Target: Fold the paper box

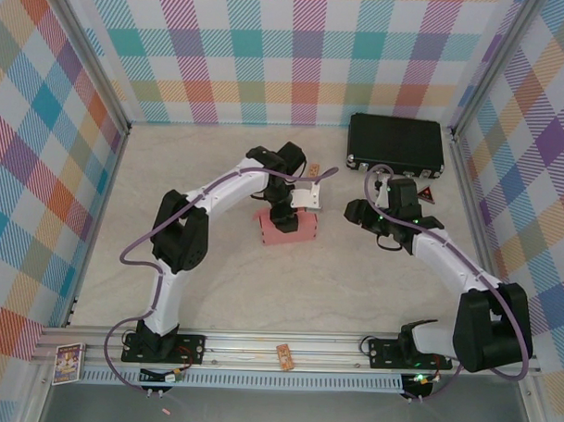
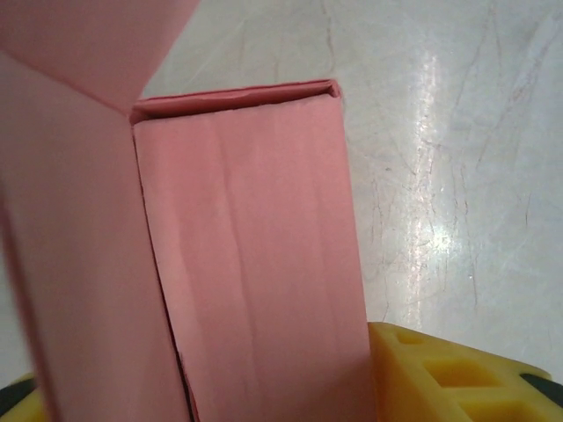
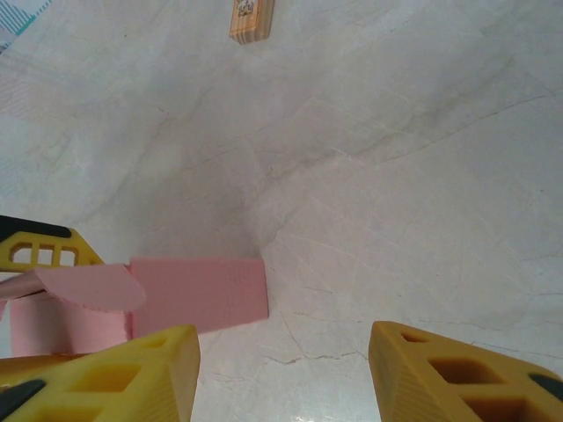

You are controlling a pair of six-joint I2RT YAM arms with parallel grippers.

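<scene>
Checked walls enclose a pale marble-look table. Near its middle, slightly toward 12 o'clock, lies the box, pink and partly formed.

The left gripper sits right over the box's 12 o'clock edge. In the left wrist view the box runs down between the yellow fingers, with a loose flap raised at 10 o'clock. Whether the fingers press the card or only flank it cannot be told.

The right gripper hangs at 3 o'clock of the box, apart from it. In its own view the yellow fingers stand well apart with bare table between them, holding nothing. The box lies at 8 o'clock there, a rounded flap curling above its left end.

Risks, as a judgement: the card is thin and already wrinkled, so a hard squeeze could crease a wall. If the left gripper lets go, the raised flap may spring back. A push from the right gripper could slide the light box instead of folding it.

From above, the box's long axis runs roughly 9 to 3 o'clock, tilted a little. Its open, flapped end seems to face 12 o'clock, under the left gripper.

A black case rests at 1 o'clock and a small wooden block at 12.
</scene>
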